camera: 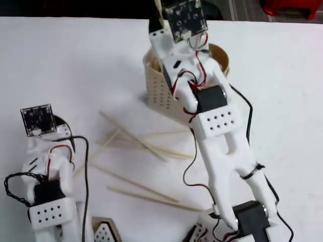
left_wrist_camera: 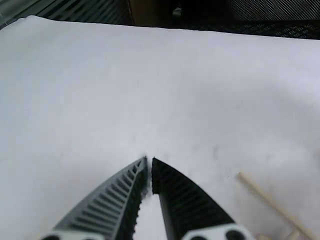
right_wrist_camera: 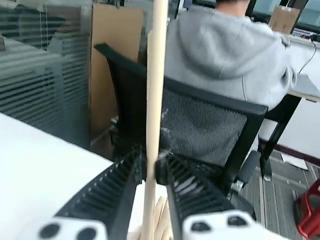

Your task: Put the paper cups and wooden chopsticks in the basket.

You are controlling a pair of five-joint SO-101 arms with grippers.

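One chopstick, ends cut off, clamped in right gripper; left gripper closed.

White table before me, loose wooden chopsticks scattered flat across its middle, several crossing one another, a perforated cream basket standing upright just beyond them, toward the far edge

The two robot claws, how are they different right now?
The right gripper pinches a wooden chopstick that stands upright; the left gripper holds nothing. The right gripper is up by the basket; the left gripper sits low over the bare table, near the loose chopsticks. Both are shut.
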